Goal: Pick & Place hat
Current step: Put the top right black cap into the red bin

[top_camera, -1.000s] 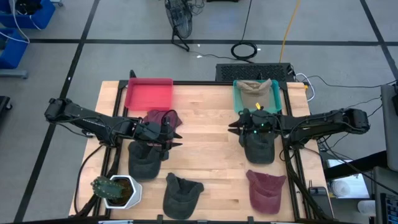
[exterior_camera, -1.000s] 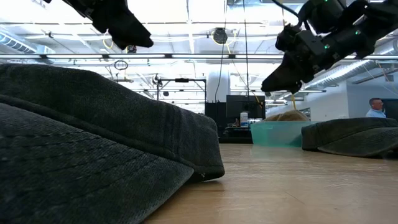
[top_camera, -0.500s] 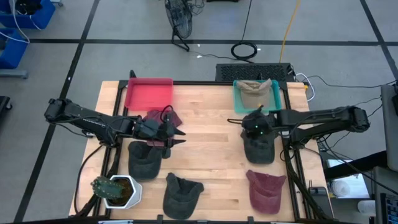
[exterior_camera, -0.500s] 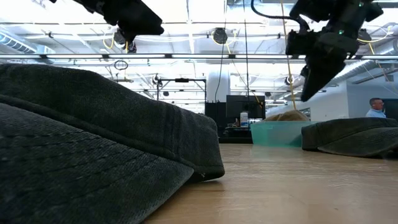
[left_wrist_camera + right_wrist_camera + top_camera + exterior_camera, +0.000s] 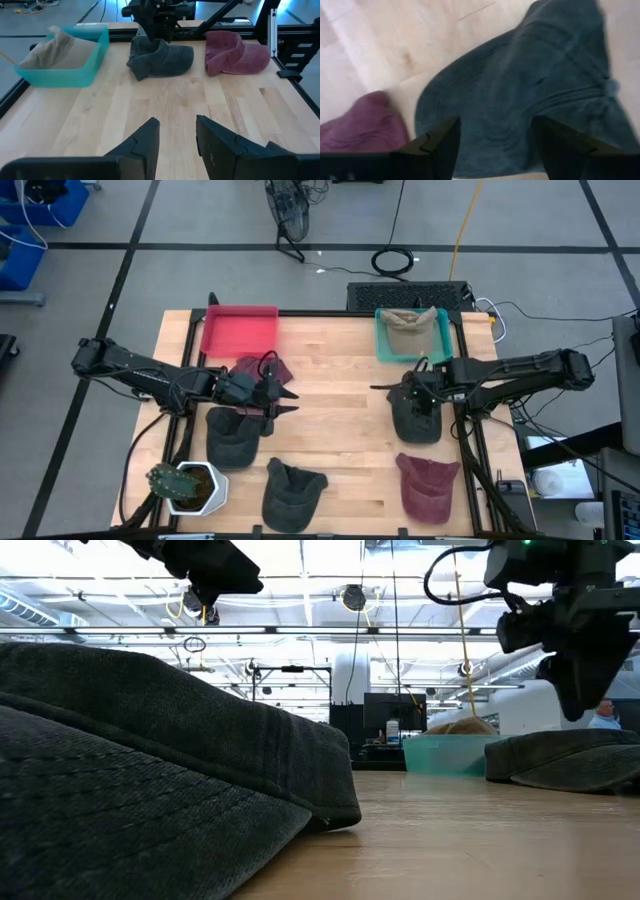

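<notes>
A: Wooden surface (image 5: 330,420) in an open lab, grey floor around it. What's on it?

B: Red tray (image 5: 239,330) at the far left, teal bin (image 5: 413,335) at the far right with a tan hat (image 5: 409,325) inside. Loose hats: maroon hat (image 5: 262,369) just below the red tray, dark grey hat (image 5: 230,438) on the left, another dark hat (image 5: 293,492) at the near edge in the middle, maroon hat near the right corner (image 5: 428,484). Potted plant (image 5: 185,486) at the near left corner.

A: Right arm?

B: Right hand (image 5: 418,393) points down over the dark hat on the right (image 5: 418,420), below the teal bin. Wrist view looks straight onto that hat (image 5: 530,95) between the two fingers (image 5: 437,142). Fingers spread wide, not touching the fabric that I can tell. Nothing gripped.

A: Left arm?

B: Left hand (image 5: 281,400) sits above the surface beside the maroon hat below the red tray, pointing toward the middle. Fingers (image 5: 145,142) partly apart, only bare wood between them.

A: Low view?

B: Mostly a dark hat brim (image 5: 150,770) up close; right hand (image 5: 585,650) hangs above the dark hat at the far right (image 5: 560,760).
</notes>
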Robot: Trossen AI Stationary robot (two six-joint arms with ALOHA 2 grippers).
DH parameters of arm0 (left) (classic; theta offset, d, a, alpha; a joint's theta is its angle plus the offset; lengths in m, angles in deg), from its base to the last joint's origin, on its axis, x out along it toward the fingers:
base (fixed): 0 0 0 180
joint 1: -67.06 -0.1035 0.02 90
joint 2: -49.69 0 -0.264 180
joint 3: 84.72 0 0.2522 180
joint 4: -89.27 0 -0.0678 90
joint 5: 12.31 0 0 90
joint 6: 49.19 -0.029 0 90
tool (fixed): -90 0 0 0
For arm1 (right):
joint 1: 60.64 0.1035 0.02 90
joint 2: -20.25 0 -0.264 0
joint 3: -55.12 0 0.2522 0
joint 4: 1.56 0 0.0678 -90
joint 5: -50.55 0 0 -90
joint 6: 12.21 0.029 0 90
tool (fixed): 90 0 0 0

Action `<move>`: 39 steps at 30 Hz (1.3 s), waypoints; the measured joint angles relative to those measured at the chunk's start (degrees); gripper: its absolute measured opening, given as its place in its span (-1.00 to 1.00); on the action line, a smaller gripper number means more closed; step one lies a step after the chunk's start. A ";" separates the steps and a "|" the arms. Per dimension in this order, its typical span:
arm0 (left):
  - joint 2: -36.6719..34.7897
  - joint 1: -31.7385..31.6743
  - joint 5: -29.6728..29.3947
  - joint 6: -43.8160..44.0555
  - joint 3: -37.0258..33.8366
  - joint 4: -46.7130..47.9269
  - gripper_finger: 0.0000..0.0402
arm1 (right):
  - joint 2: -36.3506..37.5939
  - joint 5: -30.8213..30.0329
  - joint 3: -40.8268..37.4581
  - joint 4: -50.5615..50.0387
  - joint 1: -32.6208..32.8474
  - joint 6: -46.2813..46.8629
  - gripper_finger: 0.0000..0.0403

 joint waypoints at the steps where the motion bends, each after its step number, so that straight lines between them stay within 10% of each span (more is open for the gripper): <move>1: 0.00 0.00 0.00 0.00 0.00 0.07 -0.33 | 0.00 -0.32 -0.01 -0.49 0.38 0.33 0.17; 9: 0.02 0.00 -0.02 2.28 0.00 0.41 -0.33 | 0.00 -10.76 -2.90 -3.97 1.80 -5.20 0.17; 39: 0.02 0.13 -0.07 3.16 0.00 0.54 -0.33 | 2.97 0.01 -2.71 0.19 2.67 -1.28 -0.09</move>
